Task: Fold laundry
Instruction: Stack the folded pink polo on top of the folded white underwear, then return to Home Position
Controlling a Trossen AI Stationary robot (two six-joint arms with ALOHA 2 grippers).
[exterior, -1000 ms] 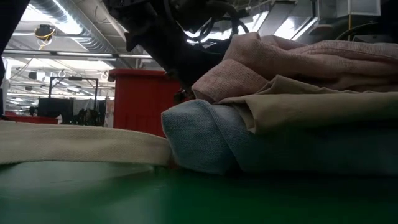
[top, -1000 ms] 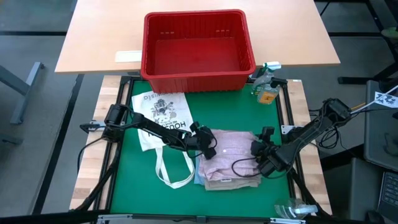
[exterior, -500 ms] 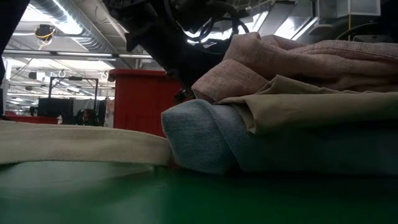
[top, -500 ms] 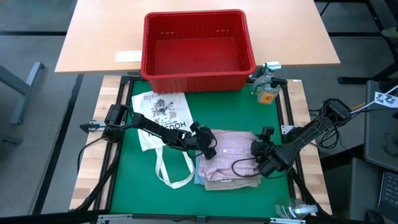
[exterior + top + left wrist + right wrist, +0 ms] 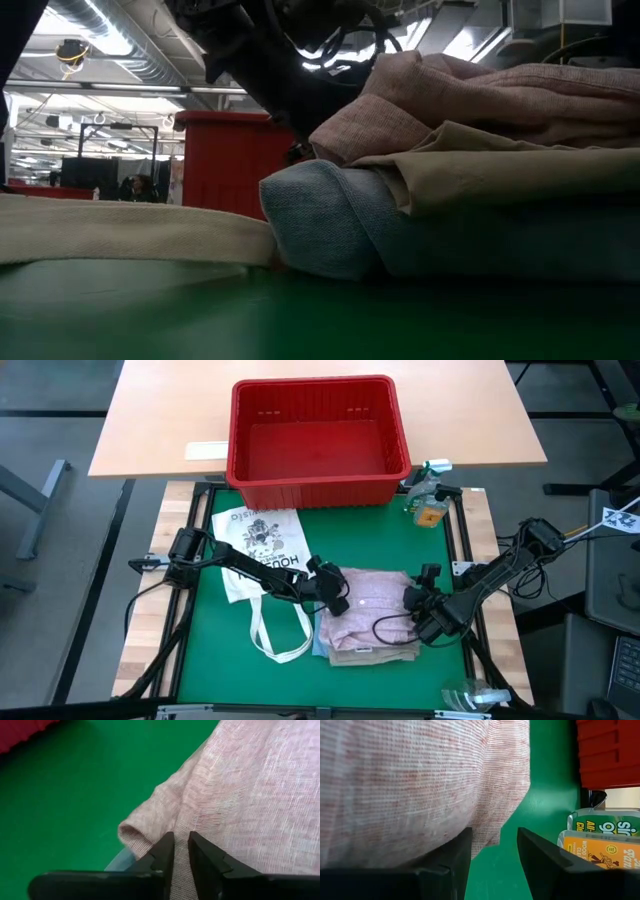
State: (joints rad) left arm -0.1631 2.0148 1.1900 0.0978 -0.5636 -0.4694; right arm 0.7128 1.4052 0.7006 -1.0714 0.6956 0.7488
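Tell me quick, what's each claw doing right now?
Left claw: slightly open over the pink shirt, holding nothing.
Right claw: open at the shirt's edge.

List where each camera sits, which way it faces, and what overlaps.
High: overhead, angled down on the green mat; both arms, left gripper and right gripper at the pink shirt.
Low: mat level, looking across at the stacked jeans, tan cloth and shirt; dark arm above.
Left wrist: over the shirt's edge; own fingers slightly apart.
Right wrist: along the shirt toward two bottles; own fingers open.
Shared: the shirt in all; red basket too.
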